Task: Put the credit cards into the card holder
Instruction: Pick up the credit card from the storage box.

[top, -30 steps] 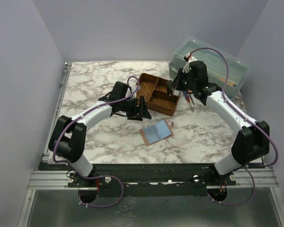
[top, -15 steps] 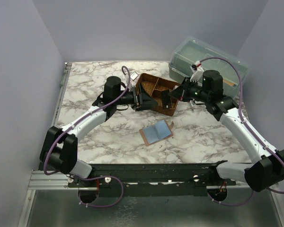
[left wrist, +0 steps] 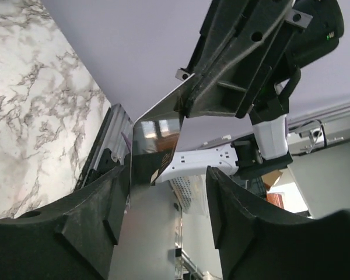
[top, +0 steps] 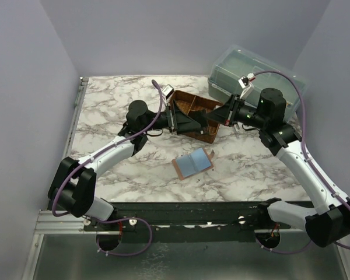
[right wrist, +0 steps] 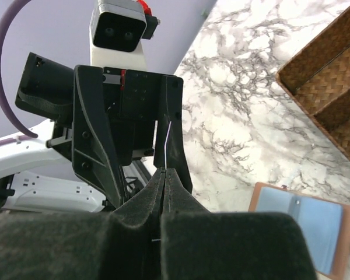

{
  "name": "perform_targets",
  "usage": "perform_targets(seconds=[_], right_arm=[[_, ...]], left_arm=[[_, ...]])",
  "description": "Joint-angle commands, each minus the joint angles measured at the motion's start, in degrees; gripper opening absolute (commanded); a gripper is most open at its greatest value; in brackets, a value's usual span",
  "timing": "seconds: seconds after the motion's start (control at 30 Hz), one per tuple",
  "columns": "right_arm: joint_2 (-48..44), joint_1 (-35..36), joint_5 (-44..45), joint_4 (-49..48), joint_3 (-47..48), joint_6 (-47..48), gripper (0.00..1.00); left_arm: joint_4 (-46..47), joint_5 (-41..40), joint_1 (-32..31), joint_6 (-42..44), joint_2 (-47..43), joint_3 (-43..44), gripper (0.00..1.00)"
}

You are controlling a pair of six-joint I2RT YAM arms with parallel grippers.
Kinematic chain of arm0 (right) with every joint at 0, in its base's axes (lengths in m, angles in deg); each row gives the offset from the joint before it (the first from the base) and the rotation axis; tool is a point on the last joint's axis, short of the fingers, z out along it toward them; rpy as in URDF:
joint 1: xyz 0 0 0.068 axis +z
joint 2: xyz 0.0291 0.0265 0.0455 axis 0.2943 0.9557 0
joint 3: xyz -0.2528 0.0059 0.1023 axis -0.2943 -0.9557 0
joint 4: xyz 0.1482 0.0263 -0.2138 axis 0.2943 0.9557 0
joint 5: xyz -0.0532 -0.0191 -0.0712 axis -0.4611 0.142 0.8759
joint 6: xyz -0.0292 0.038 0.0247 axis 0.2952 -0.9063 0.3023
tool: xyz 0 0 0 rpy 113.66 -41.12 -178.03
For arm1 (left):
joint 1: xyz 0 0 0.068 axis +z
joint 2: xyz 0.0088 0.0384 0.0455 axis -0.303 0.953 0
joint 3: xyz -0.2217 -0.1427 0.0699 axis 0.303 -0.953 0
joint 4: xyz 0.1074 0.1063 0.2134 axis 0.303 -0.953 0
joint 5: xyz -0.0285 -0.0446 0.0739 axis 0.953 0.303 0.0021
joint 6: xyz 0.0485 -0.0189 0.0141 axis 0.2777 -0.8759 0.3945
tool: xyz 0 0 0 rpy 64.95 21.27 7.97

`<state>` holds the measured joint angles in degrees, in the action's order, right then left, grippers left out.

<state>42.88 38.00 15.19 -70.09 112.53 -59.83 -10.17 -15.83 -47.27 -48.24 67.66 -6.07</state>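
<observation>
Card (left wrist: 156, 140), only one being visible, is held in the air over the tray (top: 189, 102). It is pinched at its upper corner by the closed right claw (left wrist: 189, 100), while the left claw (left wrist: 166, 175) is spread open with a finger set on either side of the card's lower part; whether those fingers touch it cannot be told. From the right wrist the card (right wrist: 167, 137) is seen edge-on, as a thin pale line rising from the shut tips. From above it cannot be picked out, being lost among the dark claws that meet tip to tip there. Much of the tray's near side is covered by them, and what lies in the tray cannot be made out. No print can be read on the card's face, only reflections being shown. The holder (top: 192, 164) is laid open and flat on the surface (top: 116, 99), pockets up, near the middle and nearer the front edge than the tray, apart from it and from both claws. In the right-wrist view its lower left corner is cut off by the claw's body. Bare marble is seen on every side of the holder, most widely to the left. The box (top: 239, 63) is set at the far right corner, near the tray's right end, its near side partly hidden by the right arm.
</observation>
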Motion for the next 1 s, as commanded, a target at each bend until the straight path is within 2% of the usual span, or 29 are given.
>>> perform_targets(seconds=[0.0,0.13,0.43,0.47,0.53,0.6,0.73,0.8,0.9,0.93,0.97], right_arm=[[-2.0,-0.3,-3.4,-3.0,-1.8,-3.0,0.0],[-3.3,-0.3,-2.8,-4.0,-3.4,-4.9,0.0],[-4.4,-0.3,-9.4,-10.8,-8.1,-9.8,0.0],[-4.8,-0.3,-10.0,-11.6,-8.6,-10.2,0.04],[-6.0,-0.3,-11.6,-14.4,-10.8,-11.3,0.16],[-6.9,-0.3,-12.9,-17.3,-13.0,-12.6,0.18],[-7.8,-0.3,-12.9,-17.4,-14.8,-13.1,0.11],[-7.8,-0.3,-12.5,-17.3,-15.1,-12.9,0.02],[-7.7,-0.3,-12.3,-16.8,-15.1,-12.2,0.0],[-7.7,-0.3,-12.2,-16.4,-15.1,-11.2,0.0],[-7.9,-0.3,-10.8,-14.9,-15.2,-9.9,0.0]], left_arm=[[9.3,-1.1,-0.9,-4.5,-1.6,-2.6,0.54],[11.2,-1.8,-1.2,-5.8,-2.0,-4.2,0.37],[12.1,-3.6,-1.3,-7.8,-2.0,-4.3,0.03],[12.3,-3.6,-1.3,-7.8,-2.0,-4.3,0.0],[12.8,-3.6,-1.3,-7.7,-2.2,-4.2,0.0],[13.0,-3.7,-1.3,-7.6,-2.1,-4.1,0.0],[13.4,-3.6,-1.4,-7.8,-1.5,-4.1,0.0],[13.6,-3.4,-1.3,-8.1,-0.8,-4.1,0.0],[13.7,-3.2,-1.5,-8.1,-0.3,-4.6,0.0],[13.7,-3.0,-1.5,-7.7,-0.3,-5.1,0.04],[13.5,-2.7,-1.5,-7.2,-0.3,-5.7,0.14]])
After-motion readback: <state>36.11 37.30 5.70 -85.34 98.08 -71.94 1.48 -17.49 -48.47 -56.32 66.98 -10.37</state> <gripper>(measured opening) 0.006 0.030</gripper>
